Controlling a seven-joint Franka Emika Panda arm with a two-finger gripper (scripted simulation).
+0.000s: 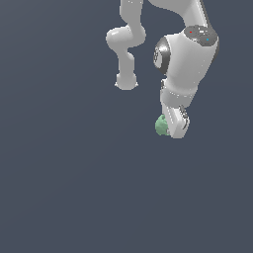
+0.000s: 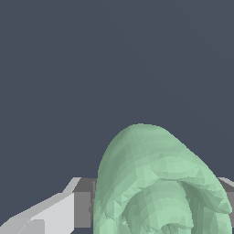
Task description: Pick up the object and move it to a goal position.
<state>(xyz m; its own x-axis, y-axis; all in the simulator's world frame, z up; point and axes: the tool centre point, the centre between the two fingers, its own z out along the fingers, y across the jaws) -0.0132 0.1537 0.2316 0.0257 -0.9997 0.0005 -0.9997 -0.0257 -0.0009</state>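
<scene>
Fingers (image 1: 170, 129) closed tight on pale-green lump (image 1: 161, 125), which fills lower middle and right of wrist view w/ faceted, spiral-like surface (image 2: 155, 183).

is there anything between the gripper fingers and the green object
No. In the wrist view the pale-green object sits directly between the gripper fingers, with nothing intervening.

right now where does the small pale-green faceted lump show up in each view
Exterior view: the small pale-green faceted lump sits at the tip of the white gripper, on its side toward the exterior view's left, right of picture centre.
Wrist view: the lump fills the lower middle, close up.
Shared landmark: the gripper's grey and white fingers flanking the lump.
</scene>
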